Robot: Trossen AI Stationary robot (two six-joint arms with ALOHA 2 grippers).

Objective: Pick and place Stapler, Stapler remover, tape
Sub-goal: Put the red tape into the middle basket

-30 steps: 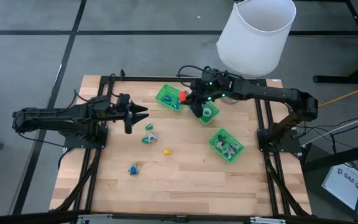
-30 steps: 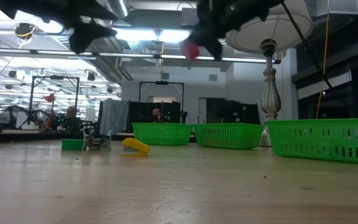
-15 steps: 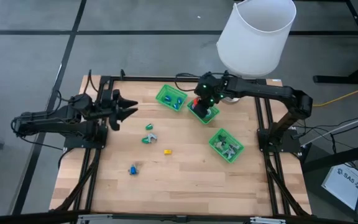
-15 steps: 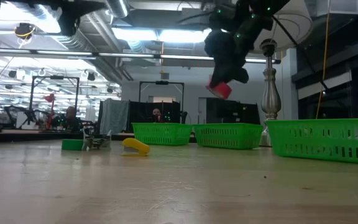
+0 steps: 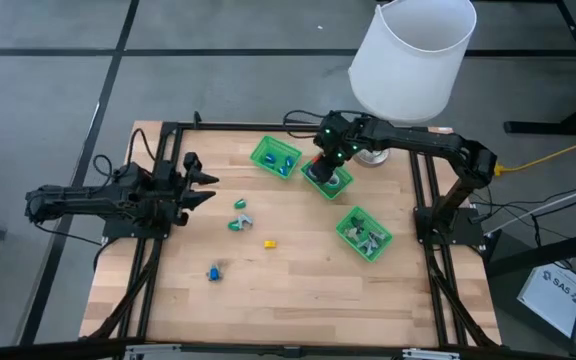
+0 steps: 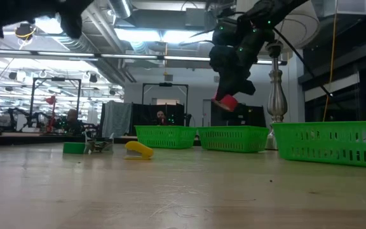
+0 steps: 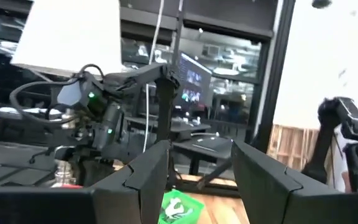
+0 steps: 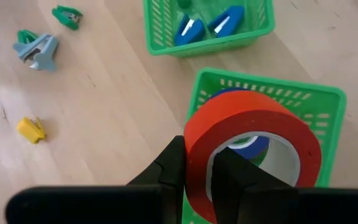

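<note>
My right gripper [image 8: 196,171]: fingers clamped on rim of red tape [image 8: 253,146], hanging over middle tray [image 8: 329,99]; blue roll [image 8: 248,144] inside, mostly hidden behind red one. Far-left tray [image 8: 166,45] holds two blue staplers [image 8: 207,25]; more contents cut off. Third tray [image 5: 363,233], right and nearer: grey jumble, count unclear. My left gripper [image 5: 200,186]: jaws apart, empty, over table's left edge. Loose on table [image 5: 298,290]: two green staplers [image 8: 67,15], grey remover [image 8: 37,48], yellow stapler [image 8: 30,129], blue item [image 5: 213,271] too small to identify.
</note>
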